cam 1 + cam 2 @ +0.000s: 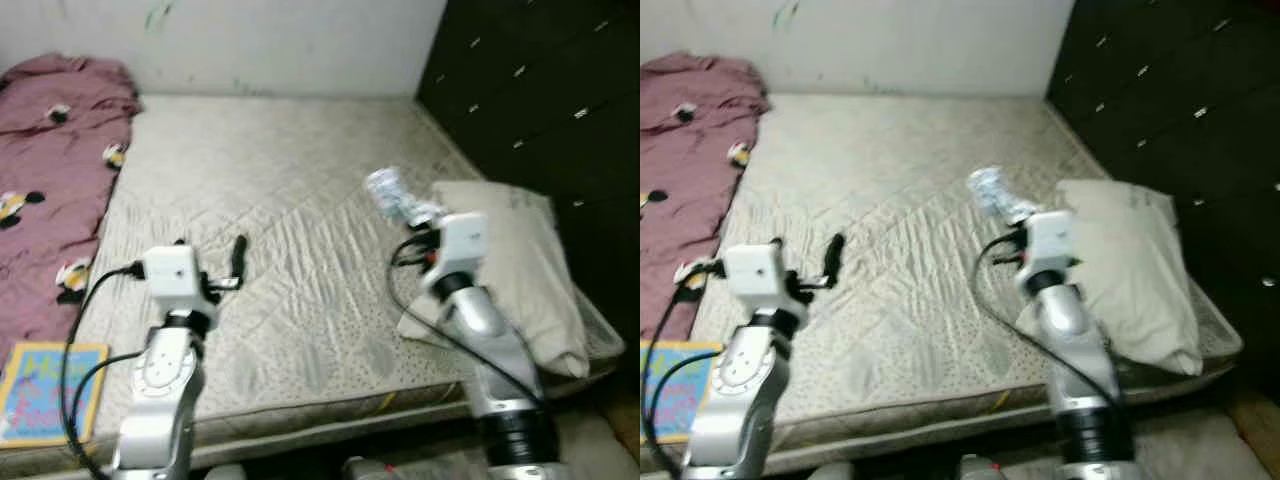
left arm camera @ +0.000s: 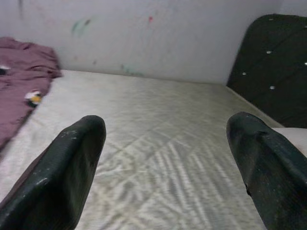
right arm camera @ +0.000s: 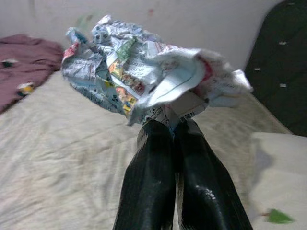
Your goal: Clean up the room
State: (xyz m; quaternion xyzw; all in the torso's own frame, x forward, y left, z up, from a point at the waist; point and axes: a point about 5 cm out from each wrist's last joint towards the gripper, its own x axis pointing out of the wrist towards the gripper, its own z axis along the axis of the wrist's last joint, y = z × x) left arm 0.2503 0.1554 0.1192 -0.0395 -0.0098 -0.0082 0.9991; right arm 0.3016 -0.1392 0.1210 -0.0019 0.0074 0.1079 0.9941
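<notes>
Above the mattress, just beside the pillow: right gripper, 2 black fingers pressed together on a crumpled wad of printed paper. The wad sits at the fingertips, bunched up and past them, lifted clear of the mattress surface as far as the head views show. No gap between fingers in the right wrist view; grip looks pinched on a lower fold only, so it may be loose.

Left gripper hovers over the mattress toward its foot edge, fingers spread wide apart, nothing between them. Seen from the head as a black finger ahead of the wrist block.

Progress, judged: 1 piece of litter is in hand, not yet binned. No bin in sight, so carrying it off is what remains for this item.

Left to tidy, by the look of it: a maroon blanket heaped along the mattress side away from the pillow, and a colourful book at the mattress corner below that blanket. A small green scrap lies on the pillow.
</notes>
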